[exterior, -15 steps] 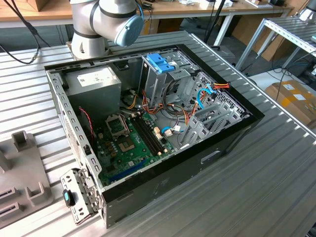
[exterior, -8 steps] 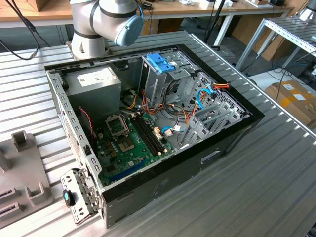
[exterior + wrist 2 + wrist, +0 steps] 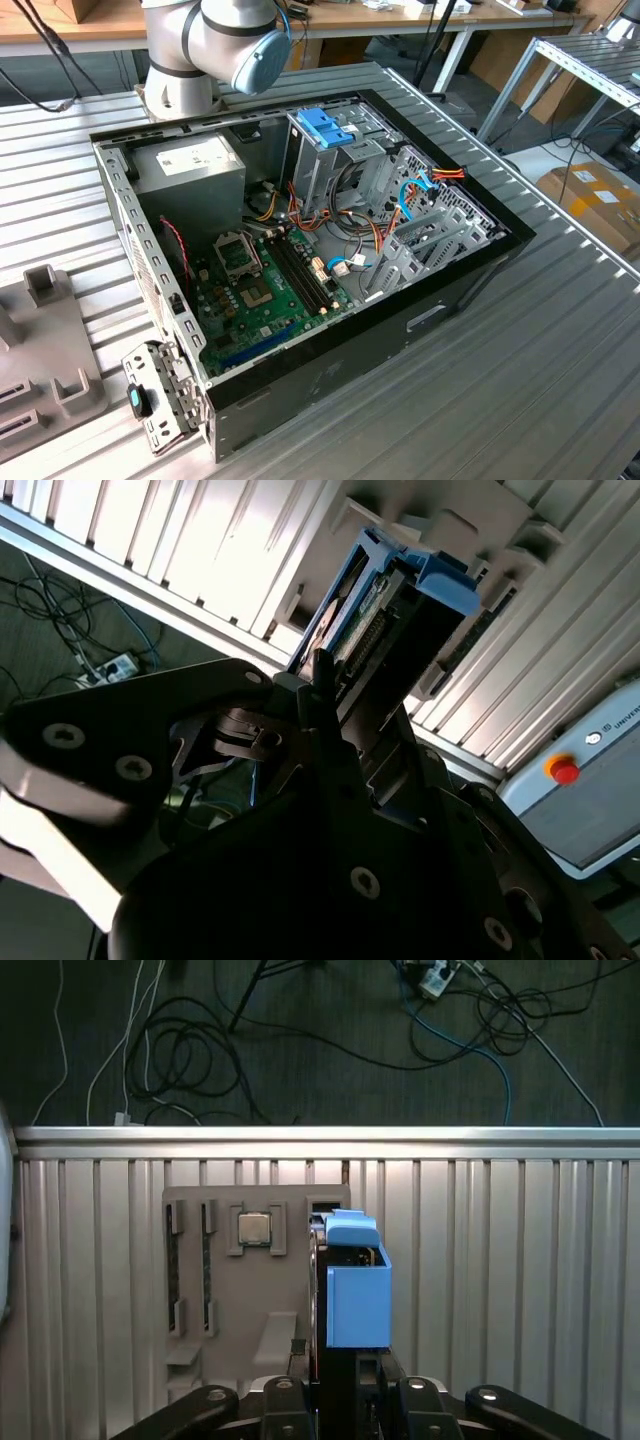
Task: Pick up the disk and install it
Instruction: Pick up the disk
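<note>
a lab: ribbed metal table (image 3: 540,380), open computer case (image 3: 400,335), floor cables (image 3: 190,1055).

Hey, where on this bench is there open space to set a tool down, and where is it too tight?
The ribbed table is bare along the computer case's black side, toward the exterior view's right. Crowded: inside the case, cables pack around the drive cage, and the grey fixture takes the table at the exterior view's left.

case (image 3: 400,340): open on top | cables (image 3: 380,235): crowd beside drive cage (image 3: 310,170)
</note>
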Controlling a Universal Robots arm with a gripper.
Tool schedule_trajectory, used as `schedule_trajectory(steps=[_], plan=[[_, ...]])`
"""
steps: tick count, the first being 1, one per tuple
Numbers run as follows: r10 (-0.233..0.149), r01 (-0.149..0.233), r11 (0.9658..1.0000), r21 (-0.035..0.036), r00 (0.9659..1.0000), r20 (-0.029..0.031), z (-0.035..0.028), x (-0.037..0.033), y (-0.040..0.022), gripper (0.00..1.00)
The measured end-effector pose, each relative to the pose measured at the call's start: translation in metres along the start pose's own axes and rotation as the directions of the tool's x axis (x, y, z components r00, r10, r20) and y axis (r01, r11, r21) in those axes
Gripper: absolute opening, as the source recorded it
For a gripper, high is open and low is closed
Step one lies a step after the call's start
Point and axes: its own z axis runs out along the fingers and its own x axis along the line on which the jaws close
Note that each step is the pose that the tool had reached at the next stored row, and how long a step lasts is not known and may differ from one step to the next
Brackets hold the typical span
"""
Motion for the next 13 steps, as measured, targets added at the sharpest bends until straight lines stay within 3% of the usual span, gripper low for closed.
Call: schedule_trajectory(steps=[6, 8, 13], plan=[[0.0, 0.0, 1.0, -0.0002, 1.0, -0.0001, -0.0168, 0.0003, -0.0005, 0.35], [0.0, 0.0, 1.0, -0.0001, 1.0, 0.0, -0.0251, 0.0004, -0.0007, 0.35], [0.0, 0.0, 1.0, 0.0, 1.0, 0.0, -0.0267, 0.0004, -0.0008, 0.35]])
